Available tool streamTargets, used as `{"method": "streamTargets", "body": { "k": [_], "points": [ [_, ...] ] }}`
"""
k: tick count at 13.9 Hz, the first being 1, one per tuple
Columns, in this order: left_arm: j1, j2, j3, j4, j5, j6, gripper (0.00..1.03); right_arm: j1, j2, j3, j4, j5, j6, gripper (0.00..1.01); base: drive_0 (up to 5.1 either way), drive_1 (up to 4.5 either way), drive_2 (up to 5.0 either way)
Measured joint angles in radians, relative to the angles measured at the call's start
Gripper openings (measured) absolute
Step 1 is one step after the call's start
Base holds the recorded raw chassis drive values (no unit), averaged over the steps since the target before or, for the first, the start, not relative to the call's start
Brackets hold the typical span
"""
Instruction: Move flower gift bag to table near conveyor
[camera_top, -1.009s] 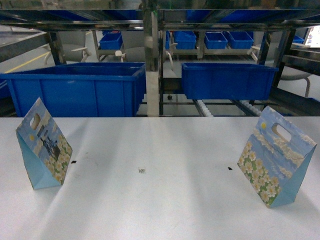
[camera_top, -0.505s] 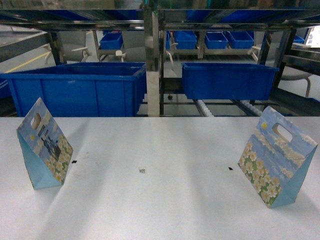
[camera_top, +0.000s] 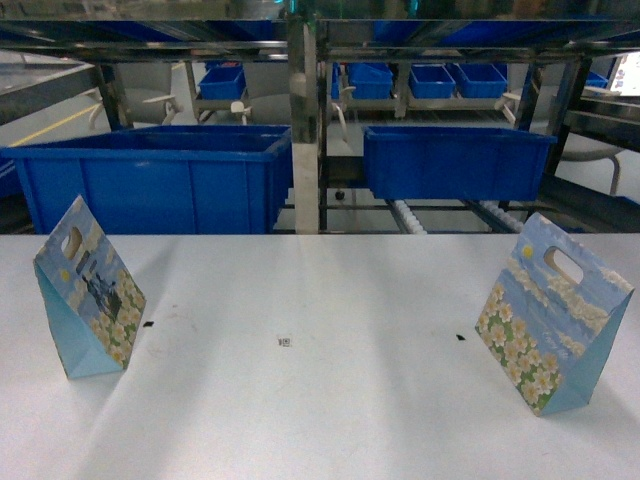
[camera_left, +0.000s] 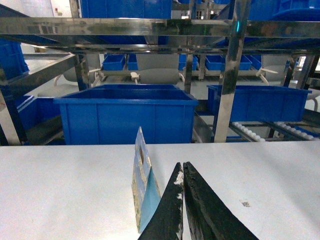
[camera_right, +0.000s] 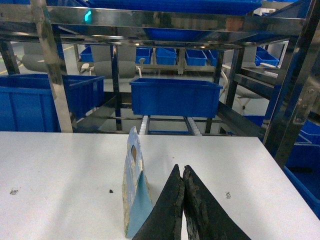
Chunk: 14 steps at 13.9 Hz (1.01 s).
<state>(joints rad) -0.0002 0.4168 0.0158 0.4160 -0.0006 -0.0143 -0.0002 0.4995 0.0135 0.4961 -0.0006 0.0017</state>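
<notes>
The left black pincer (camera_left: 183, 167) and the right black pincer (camera_right: 182, 171) are both seen pressed shut with nothing held, each just beside a folded paper gift bag with white flowers printed on it. One flower bag (camera_top: 88, 289) is stood on the left of the flat white desk (camera_top: 320, 400) and the other flower bag (camera_top: 552, 314) on the right, well apart, in front of the shiny steel roller conveyor (camera_top: 410, 215) with its big blue plastic bins (camera_top: 150, 175). Nothing is seen to have moved since a second ago, so it is judged that no bag has been picked up yet.
</notes>
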Motion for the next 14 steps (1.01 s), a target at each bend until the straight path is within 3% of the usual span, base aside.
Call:
{"method": "streamTargets", "body": {
  "k": [10,11,13,14],
  "points": [
    [0.0,-0.264,0.0,-0.273,0.0,0.0,0.02,0.0,-0.302,0.0,-0.297,0.0,0.0,0.02,0.0,0.0,0.0],
    [0.0,-0.407,0.0,-0.417,0.0,0.0,0.02,0.0,-0.327,0.0,-0.322,0.0,0.0,0.02,0.0,0.0,0.0],
    [0.0,-0.407,0.0,-0.426,-0.001,0.0,0.02,0.0,-0.465,0.0,-0.505,0.0,0.0,0.02,0.0,0.0,0.0],
    [0.0,-0.407,0.0,-0.421,0.0,0.001,0.02,0.0,-0.493,0.001,-0.48,-0.001,0.0,0.02,0.0,0.0,0.0]
  ]
}}
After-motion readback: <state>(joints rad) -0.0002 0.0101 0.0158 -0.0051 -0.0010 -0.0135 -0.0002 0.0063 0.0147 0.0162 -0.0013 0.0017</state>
